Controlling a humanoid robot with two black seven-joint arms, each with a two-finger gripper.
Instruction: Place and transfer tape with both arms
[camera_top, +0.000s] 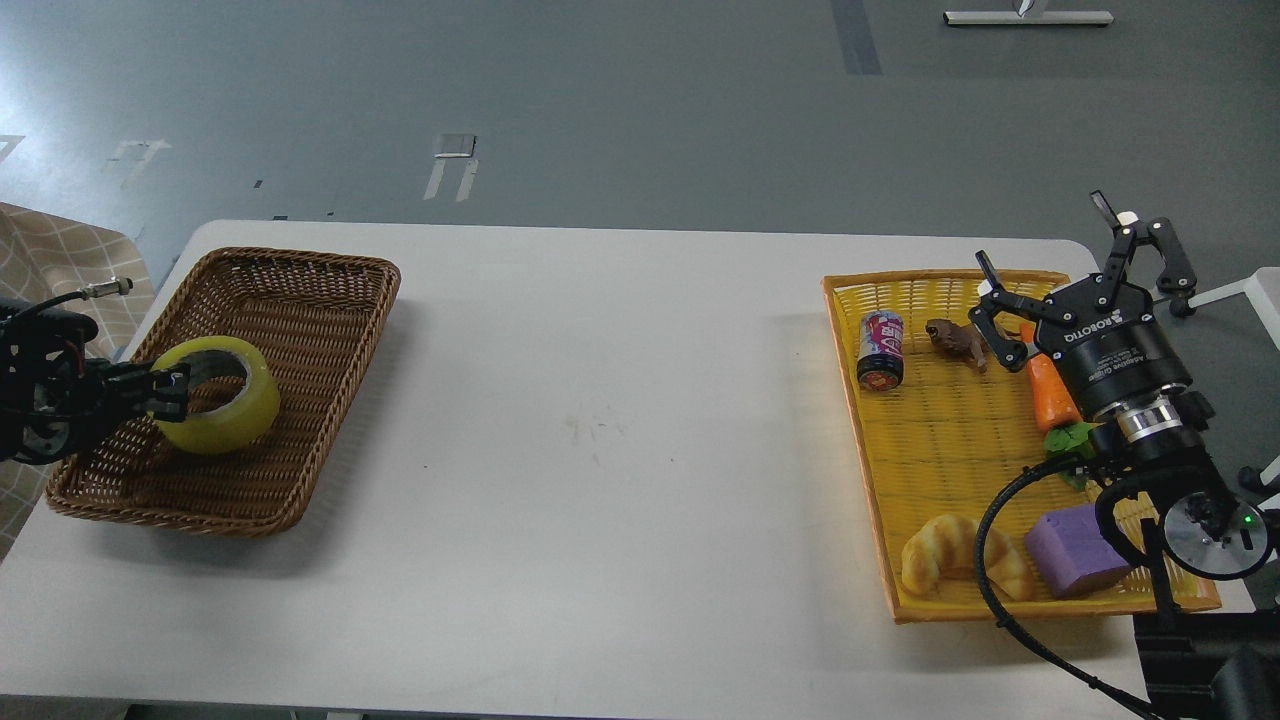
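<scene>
Two black arms flank a white counter (620, 400) in the head view. At left, the tape (217, 394), a thick yellow roll, sits tilted in a brown wicker basket (300, 290), with the left claw (165, 392) gripping its near wall, one finger reaching into the core. At right, the right claw (1065, 270) hangs above the far end of a yellow tray (870, 470), fingers spread wide and holding nothing. In the tray lie a small can (881, 349), a brown figurine (956, 341), a carrot (1052, 393), a croissant (955, 567) and a purple block (1075, 548). Grey floor stretches beyond the counter.
</scene>
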